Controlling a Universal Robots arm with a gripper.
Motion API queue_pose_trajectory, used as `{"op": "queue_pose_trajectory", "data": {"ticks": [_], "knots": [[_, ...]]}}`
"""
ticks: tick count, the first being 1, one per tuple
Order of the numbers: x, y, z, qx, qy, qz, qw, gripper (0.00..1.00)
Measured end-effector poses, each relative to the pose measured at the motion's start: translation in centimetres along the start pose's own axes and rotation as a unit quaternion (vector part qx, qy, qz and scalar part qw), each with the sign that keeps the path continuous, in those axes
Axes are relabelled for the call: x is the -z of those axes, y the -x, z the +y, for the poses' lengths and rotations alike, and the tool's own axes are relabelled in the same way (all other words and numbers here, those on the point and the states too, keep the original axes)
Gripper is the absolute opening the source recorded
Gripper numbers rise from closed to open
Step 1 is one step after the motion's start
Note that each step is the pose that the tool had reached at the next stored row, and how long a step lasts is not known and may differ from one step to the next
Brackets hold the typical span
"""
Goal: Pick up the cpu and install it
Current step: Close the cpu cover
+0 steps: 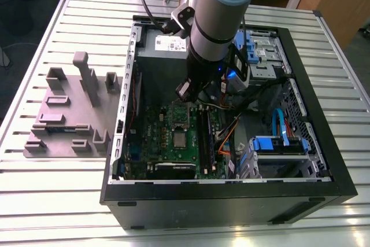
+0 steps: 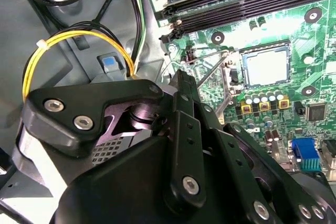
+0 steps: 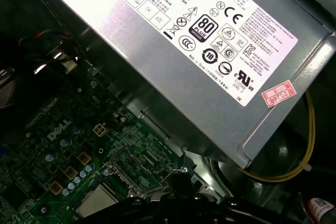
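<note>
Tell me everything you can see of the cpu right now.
The cpu is a small flat square chip with a silvery, matte metal top and a pale rim. It lies flat in the metal-framed socket on the green circuit board, and shows in both wrist views and the exterior view. The socket's retention frame looks swung open beside it. Nothing rests on its top; the gripper is apart from it, off to one side.
</note>
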State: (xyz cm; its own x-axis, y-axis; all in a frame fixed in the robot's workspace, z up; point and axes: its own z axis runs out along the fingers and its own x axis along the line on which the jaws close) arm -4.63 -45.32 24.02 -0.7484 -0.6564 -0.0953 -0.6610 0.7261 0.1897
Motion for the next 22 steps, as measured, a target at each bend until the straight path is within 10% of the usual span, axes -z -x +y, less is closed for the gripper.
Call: {"op": "queue_pose_trajectory", "data": {"ticks": [22], "knots": [[0.28, -1.04, -0.92, 0.007, -0.0008, -0.0003, 0.99998, 0.1]]}}
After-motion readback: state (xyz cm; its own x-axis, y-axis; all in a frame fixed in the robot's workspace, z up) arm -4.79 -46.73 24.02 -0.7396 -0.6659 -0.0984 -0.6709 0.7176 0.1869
